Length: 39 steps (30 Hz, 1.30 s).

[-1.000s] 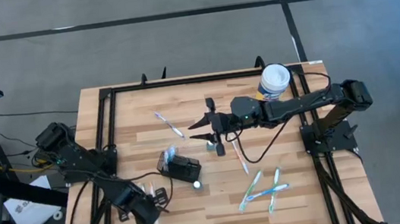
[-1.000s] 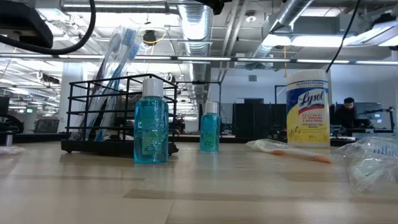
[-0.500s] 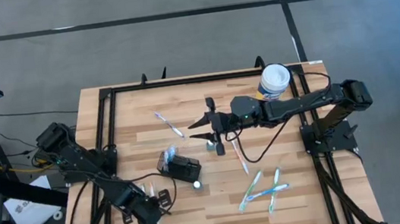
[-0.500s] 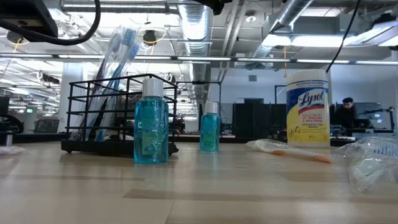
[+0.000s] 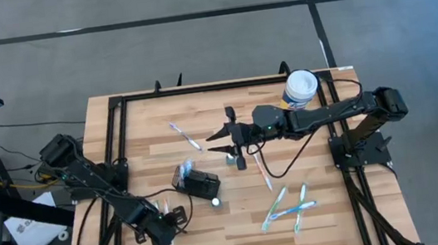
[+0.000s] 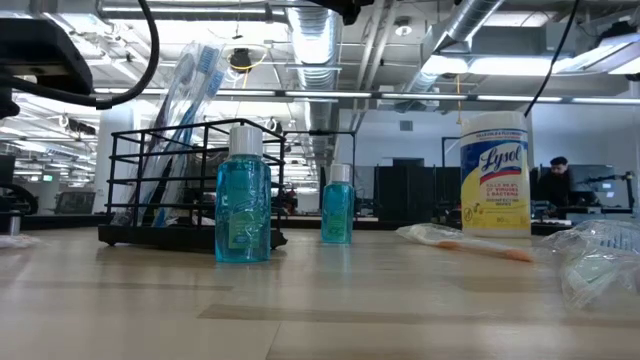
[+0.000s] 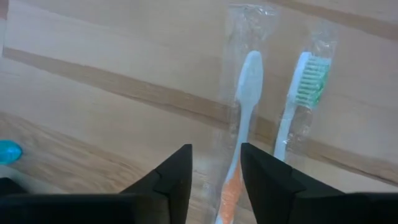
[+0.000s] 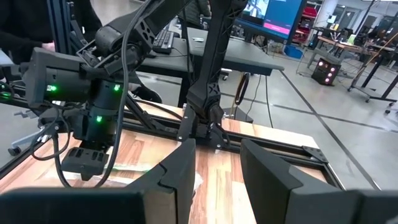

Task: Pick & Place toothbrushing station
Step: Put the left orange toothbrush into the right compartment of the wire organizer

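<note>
Near the surface's (image 5: 240,224) near-left corner, the left pincer (image 5: 177,220) hangs low with its fingers spread; the left wrist view shows two wrapped toothbrushes just ahead of them. One with a white head and orange handle (image 7: 239,124) lies in line with the gap between the fingers, and one with green bristles (image 7: 298,102) lies just beside it; nothing is pinched. The toothbrushing station (image 5: 193,181), a black wire rack, sits close beyond this pincer toward the middle of the surface, with bare wood between them. From above its long axis runs slightly diagonal across the surface. The low view alone shows that it stands upright with wrapped toothbrushes (image 6: 185,120) leaning up out of it, and a blue bottle with a white cap (image 6: 243,192) in front.

The right pincer (image 5: 215,142) hovers over the middle of the surface, fingers spread and empty, with the station near, ahead and to one side. A second small blue bottle (image 6: 337,205) stands just beside this arm's wrist. A lone toothbrush (image 5: 185,136) lies near its fingertips, and more wrapped toothbrushes (image 5: 288,207) lie behind it toward the near-right edge. A yellow wipes canister (image 5: 300,89) stands by the far-right rail of the black frame (image 5: 118,118) bordering the surface.
</note>
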{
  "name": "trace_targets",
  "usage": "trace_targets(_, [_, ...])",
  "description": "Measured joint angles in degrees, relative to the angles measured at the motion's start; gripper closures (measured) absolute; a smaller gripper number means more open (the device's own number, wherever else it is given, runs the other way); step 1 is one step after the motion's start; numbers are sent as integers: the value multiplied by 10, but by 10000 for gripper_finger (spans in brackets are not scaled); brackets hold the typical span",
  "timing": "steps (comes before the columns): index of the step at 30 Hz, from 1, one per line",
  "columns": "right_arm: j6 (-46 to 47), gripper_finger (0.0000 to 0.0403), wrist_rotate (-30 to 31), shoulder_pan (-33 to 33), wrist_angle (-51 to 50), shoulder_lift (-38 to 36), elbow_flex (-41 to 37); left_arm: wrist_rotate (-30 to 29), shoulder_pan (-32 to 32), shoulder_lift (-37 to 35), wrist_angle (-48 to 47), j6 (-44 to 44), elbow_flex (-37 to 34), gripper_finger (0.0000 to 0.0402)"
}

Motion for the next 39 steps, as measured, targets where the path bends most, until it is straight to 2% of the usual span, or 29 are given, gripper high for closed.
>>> trace_targets(10, [0, 285, 0, 7, 0, 0, 0, 8, 0, 0, 2, 0, -2, 281])
trace_targets(14, [0, 285, 0, 7, -5, 0, 0, 24, 0, 0, 4, 0, -26, 286])
trace_targets(31, [-9, 285, 0, 7, -8, 0, 0, 26, 0, -2, 100, 0, -79, 287])
trace_targets(35, [-9, 285, 0, 7, -8, 0, 0, 26, 0, -3, 107, 0, -79, 305])
trace_targets(39, [-9, 285, 0, 7, -8, 0, 0, 26, 0, -2, 116, 0, -80, 347])
